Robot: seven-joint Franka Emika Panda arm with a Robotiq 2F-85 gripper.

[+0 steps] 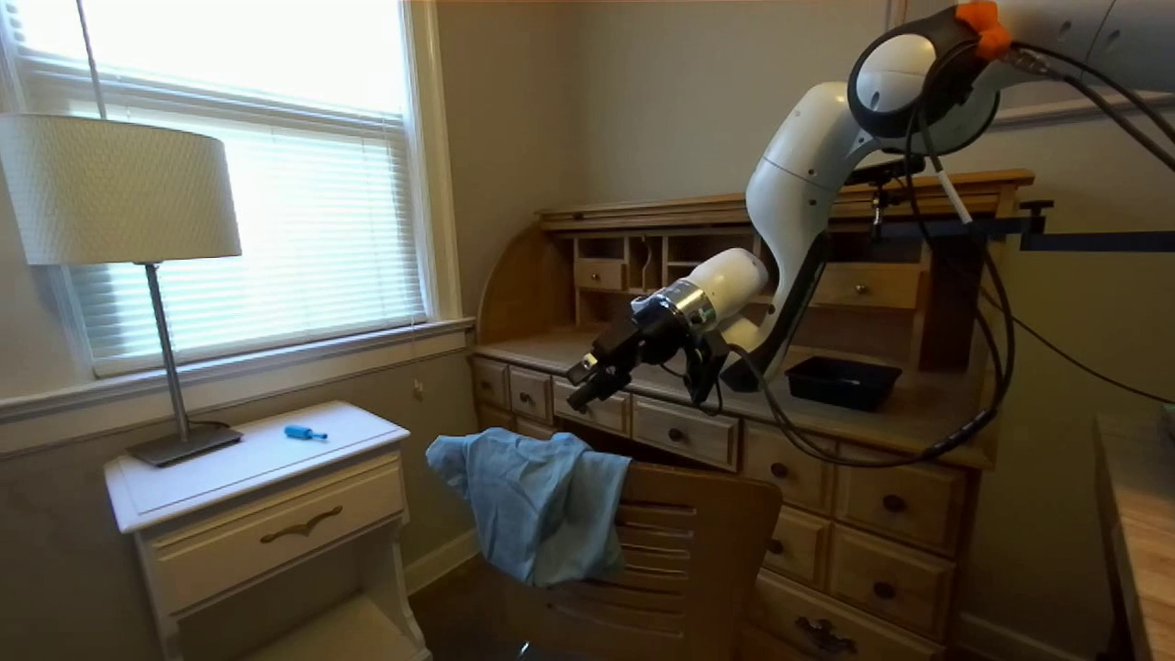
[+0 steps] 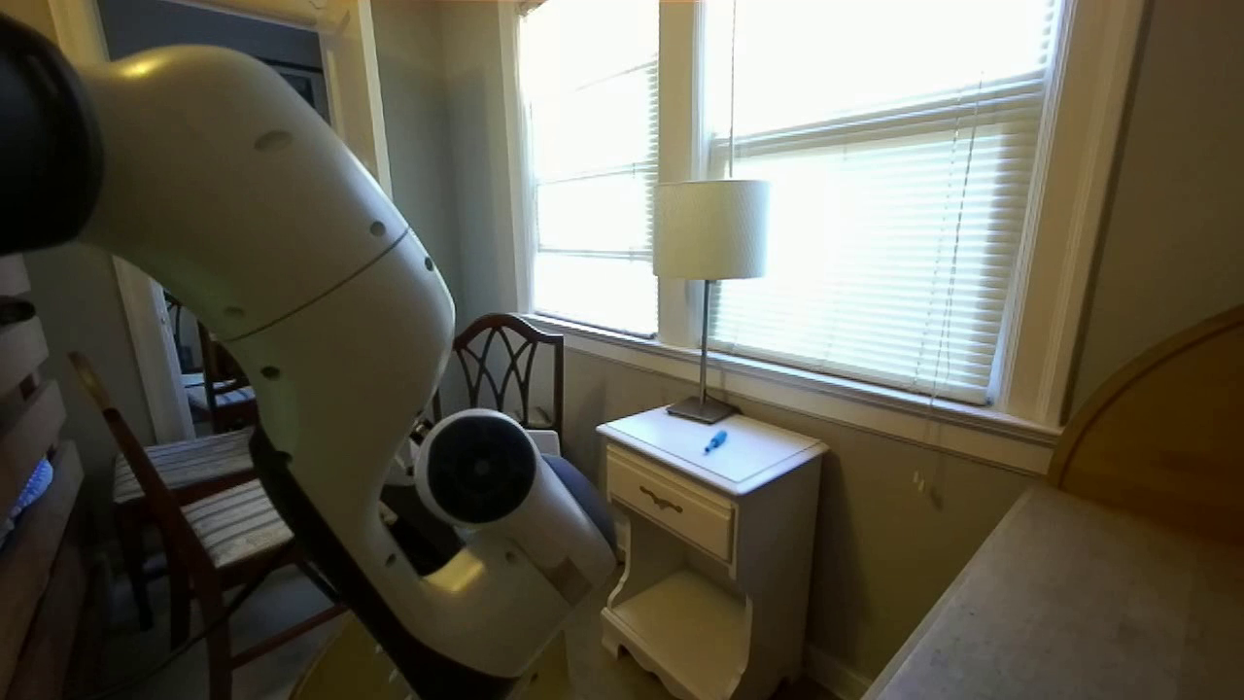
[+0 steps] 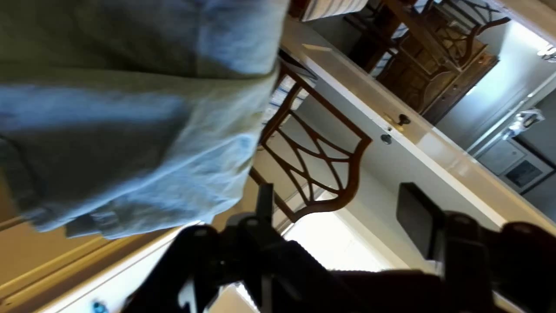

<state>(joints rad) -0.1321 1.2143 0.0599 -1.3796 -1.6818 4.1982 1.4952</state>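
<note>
My gripper (image 1: 579,386) stands open above the chair back, with nothing between its fingers. A light blue cloth (image 1: 542,505) is draped over the back of the wooden chair (image 1: 707,542), a little below the fingertips. In the wrist view the cloth (image 3: 143,161) fills the upper left, beside the open gripper (image 3: 336,191) and apart from its fingers. A small blue tool-like object (image 1: 303,432) lies on the white nightstand (image 1: 248,468); in an exterior view the same blue object (image 2: 715,441) shows on the nightstand top. The arm hides the gripper in that view.
A lamp (image 1: 119,188) stands on the nightstand by the window. Behind the arm is a roll-top desk (image 1: 684,433) with a black tray (image 1: 843,384) on its surface. Dark wooden chairs (image 2: 510,360) stand farther off. A wooden surface edge (image 1: 1138,542) shows at far right.
</note>
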